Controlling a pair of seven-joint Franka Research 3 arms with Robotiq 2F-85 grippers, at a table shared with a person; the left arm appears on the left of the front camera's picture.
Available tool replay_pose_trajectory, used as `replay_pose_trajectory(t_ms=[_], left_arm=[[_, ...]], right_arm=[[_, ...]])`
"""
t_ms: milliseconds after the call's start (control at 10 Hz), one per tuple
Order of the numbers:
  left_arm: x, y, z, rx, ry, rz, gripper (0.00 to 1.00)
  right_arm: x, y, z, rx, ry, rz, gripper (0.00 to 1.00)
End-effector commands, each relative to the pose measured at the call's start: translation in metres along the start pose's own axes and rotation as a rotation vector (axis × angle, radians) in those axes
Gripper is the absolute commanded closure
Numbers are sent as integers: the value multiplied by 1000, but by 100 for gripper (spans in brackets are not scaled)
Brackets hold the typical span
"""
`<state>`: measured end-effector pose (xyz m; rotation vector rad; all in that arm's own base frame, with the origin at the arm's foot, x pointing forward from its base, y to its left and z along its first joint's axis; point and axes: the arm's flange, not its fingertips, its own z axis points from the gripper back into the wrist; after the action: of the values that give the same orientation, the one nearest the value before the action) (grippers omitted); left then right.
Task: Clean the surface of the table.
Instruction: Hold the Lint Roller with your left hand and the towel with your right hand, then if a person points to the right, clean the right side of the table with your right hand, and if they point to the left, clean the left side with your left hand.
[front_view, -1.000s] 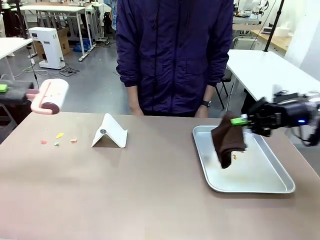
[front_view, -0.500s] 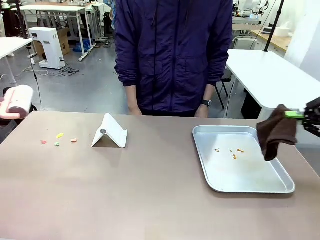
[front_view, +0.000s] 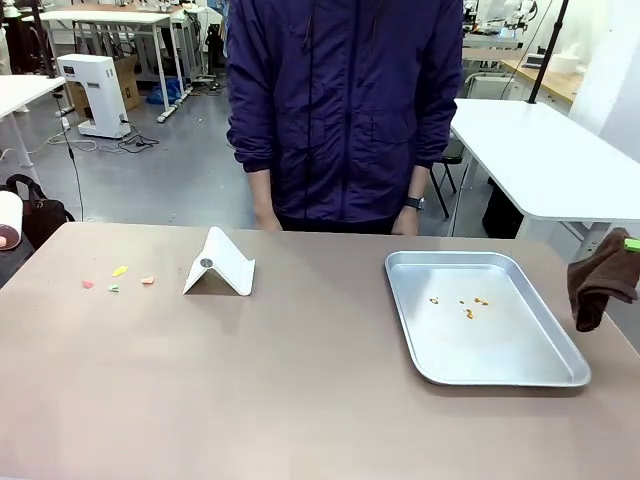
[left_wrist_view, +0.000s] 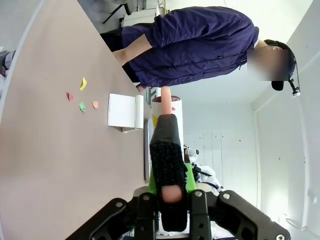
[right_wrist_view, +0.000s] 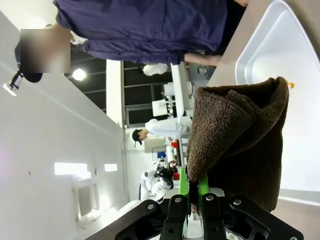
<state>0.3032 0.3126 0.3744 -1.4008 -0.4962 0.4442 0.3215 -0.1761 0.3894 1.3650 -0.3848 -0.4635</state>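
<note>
Some crumbs (front_view: 462, 303) lie in the tray (front_view: 560, 375) at right, and coloured scraps (front_view: 118, 278) litter the table (front_view: 300, 380) at far left, so cleaning looks not yet begun. Left pincer (left_wrist_view: 170, 200) pinches what seems a lint roller (left_wrist_view: 166, 140); right pincer (right_wrist_view: 190, 200) pinches a brown cloth (right_wrist_view: 235, 130)

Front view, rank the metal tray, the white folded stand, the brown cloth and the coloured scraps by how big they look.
1. Metal tray.
2. White folded stand and brown cloth look alike; the cloth hangs at the picture's edge, so unranked.
3. Coloured scraps, each tiny.
</note>
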Motion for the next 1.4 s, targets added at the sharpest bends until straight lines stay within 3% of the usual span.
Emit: replay_pose_trajectory(t_ms=[0, 1300], left_arm=[[-3, 0, 1, -11, 14, -25, 100], [-3, 0, 1, -11, 14, -25, 100]], right_arm=[[-3, 5, 3, -11, 13, 3, 100], [-3, 5, 3, -11, 13, 3, 100]])
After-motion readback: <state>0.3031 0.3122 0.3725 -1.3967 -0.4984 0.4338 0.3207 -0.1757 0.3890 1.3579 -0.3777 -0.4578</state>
